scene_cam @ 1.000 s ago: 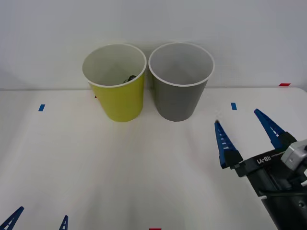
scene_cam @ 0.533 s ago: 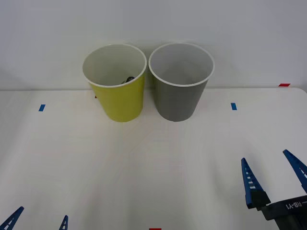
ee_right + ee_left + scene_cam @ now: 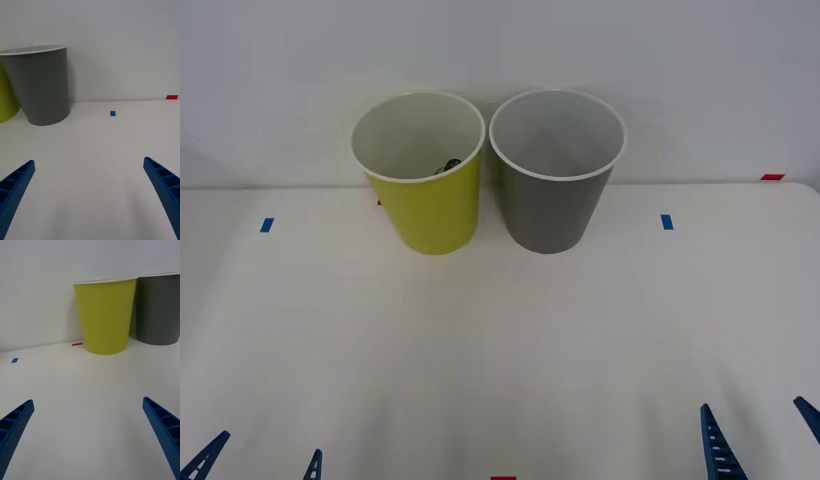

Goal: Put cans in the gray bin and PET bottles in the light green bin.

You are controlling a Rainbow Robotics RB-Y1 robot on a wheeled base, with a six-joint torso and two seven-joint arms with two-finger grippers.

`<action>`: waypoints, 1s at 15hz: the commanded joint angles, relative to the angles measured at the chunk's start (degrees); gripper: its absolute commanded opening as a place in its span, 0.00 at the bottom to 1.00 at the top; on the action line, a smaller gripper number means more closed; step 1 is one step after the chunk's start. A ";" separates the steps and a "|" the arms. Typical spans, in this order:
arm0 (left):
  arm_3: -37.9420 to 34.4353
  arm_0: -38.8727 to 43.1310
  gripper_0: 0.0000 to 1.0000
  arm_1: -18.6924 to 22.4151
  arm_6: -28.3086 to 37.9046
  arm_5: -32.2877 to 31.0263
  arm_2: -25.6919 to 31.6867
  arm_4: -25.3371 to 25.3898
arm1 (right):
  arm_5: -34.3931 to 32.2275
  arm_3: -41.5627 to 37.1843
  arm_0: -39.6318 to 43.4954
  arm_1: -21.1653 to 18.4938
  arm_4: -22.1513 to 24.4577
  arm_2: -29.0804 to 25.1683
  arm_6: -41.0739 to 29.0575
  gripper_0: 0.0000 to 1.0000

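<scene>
Front view: the light green bin [image 3: 420, 180] and the gray bin [image 3: 556, 175] stand side by side at the worktop's [image 3: 500, 350] far edge. Something dark, probably the PET bottle's cap [image 3: 450, 163], shows inside the green one; no loose items remain, so sorting looks finished. The left pincer [image 3: 260, 462] and the right pincer [image 3: 762, 440] sit at the near corners.

Right wrist view: fingers spread, empty.

Left wrist view: likewise released, empty.

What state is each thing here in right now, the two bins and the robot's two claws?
light green bin: upright, something dark inside near the rim.
gray bin: upright, nothing visible inside.
left gripper: open, well above the table.
right gripper: open, well above the table.
</scene>
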 commanded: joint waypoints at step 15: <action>0.00 0.00 1.00 0.00 0.00 0.00 0.00 0.00 | -3.84 0.00 4.96 0.37 0.04 0.23 0.45 1.00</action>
